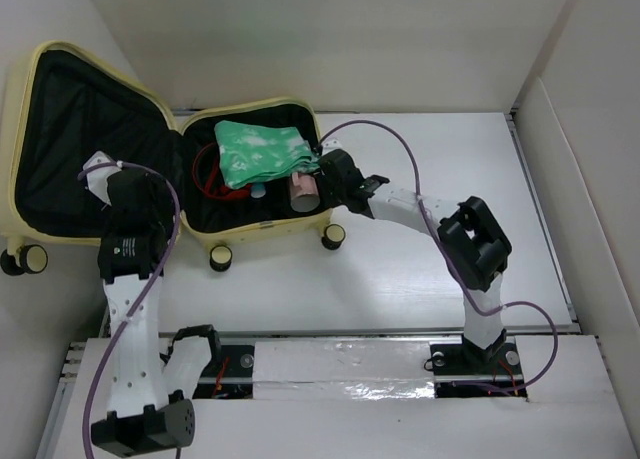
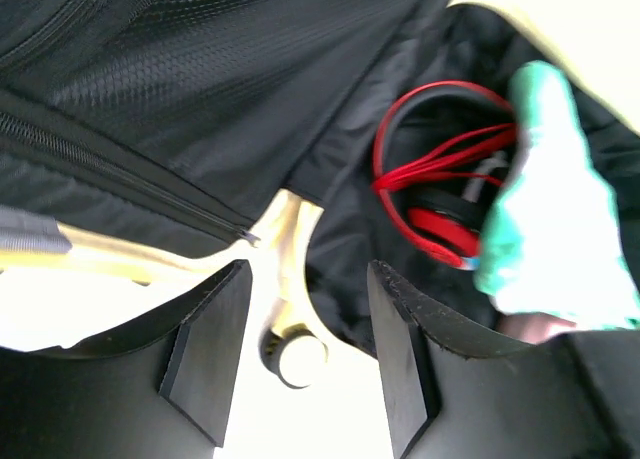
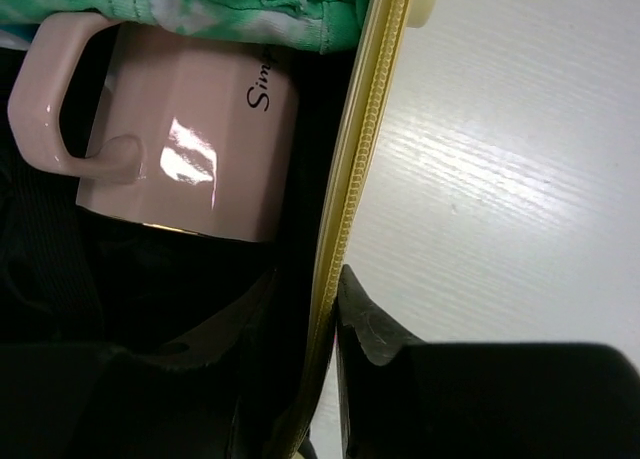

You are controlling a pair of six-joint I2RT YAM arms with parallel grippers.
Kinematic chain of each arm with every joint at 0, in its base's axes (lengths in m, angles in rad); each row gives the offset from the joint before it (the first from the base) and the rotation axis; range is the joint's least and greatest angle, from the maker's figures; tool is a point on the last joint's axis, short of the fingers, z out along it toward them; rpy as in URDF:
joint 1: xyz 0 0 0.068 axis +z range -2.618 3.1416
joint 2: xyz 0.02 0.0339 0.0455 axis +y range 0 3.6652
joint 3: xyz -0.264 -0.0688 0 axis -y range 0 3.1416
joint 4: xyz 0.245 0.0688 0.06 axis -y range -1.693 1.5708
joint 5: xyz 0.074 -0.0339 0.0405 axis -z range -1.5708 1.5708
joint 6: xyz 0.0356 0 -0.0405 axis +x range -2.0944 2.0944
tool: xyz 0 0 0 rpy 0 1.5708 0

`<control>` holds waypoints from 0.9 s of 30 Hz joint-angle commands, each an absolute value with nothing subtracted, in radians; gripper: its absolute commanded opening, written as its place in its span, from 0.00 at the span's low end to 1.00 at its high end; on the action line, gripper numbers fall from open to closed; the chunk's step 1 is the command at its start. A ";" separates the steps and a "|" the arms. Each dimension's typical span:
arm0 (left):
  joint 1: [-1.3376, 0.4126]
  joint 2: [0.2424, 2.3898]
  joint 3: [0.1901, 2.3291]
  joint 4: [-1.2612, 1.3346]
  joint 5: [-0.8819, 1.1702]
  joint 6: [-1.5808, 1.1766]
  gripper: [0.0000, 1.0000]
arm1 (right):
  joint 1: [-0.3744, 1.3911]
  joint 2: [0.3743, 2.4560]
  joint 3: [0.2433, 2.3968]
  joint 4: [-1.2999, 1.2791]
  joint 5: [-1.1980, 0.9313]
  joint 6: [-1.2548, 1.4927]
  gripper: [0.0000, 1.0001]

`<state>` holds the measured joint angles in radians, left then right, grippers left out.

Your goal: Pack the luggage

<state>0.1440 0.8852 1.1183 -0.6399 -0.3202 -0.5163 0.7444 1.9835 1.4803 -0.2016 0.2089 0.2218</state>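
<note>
White table [image 1: 400, 279]: open luggage [image 1: 70, 149] w/ mug [image 3: 190, 149], headphones [image 2: 440, 179], green cloth [image 1: 262, 151] inside.

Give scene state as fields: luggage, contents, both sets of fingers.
luggage: open, lid swung to the left
contents: green cloth, red headphones, pink mug
left fingers: open, empty, over the hinge area
right fingers: one on each side of the luggage rim beside the pink mug; grip unclear
</note>
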 commanded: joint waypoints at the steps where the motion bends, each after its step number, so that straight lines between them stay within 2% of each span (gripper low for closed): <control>1: 0.135 0.802 1.124 -0.656 -0.337 -0.492 0.47 | 0.968 2.000 1.491 -0.086 -0.380 0.253 0.00; 3: 0.135 0.767 1.109 -0.687 -0.395 -0.523 0.41 | 0.997 2.006 1.505 -0.089 -0.400 0.249 0.00; 5: 0.135 0.672 1.086 -0.674 -0.484 -0.529 0.41 | 0.997 2.003 1.493 -0.065 -0.408 0.261 0.00; 8: 0.135 0.637 1.068 -0.748 -0.604 -0.571 0.43 | 0.997 2.016 1.489 -0.043 -0.426 0.273 0.00; 9: 0.135 0.629 1.066 -0.776 -0.702 -0.584 0.44 | 0.997 2.026 1.506 -0.048 -0.428 0.270 0.00; 13: 0.135 0.638 1.022 -0.772 -0.816 -0.672 0.58 | 1.026 2.025 1.539 -0.058 -0.433 0.264 0.00; 15: 0.135 0.640 0.979 -0.731 -0.902 -0.709 0.61 | 1.026 2.022 1.548 -0.058 -0.440 0.271 0.00; 17: 0.135 0.646 0.960 -0.689 -0.913 -0.719 0.67 | 1.026 2.014 1.552 -0.058 -0.431 0.272 0.00; 22: 0.135 0.718 0.986 -0.750 -1.009 -0.762 0.68 | 1.017 2.014 1.580 -0.090 -0.401 0.256 0.00; 25: 0.144 0.639 0.867 -0.603 -1.026 -0.663 0.66 | 0.994 2.011 1.553 -0.065 -0.408 0.248 0.00; 27: 0.155 0.669 0.831 -0.639 -1.012 -0.740 0.67 | 0.985 2.000 1.491 -0.014 -0.437 0.285 0.00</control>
<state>0.1436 0.6762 0.8749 -0.6708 -0.9516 -0.6964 0.8890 1.9961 1.5116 -0.2111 0.0402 0.2806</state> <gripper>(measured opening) 0.665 0.485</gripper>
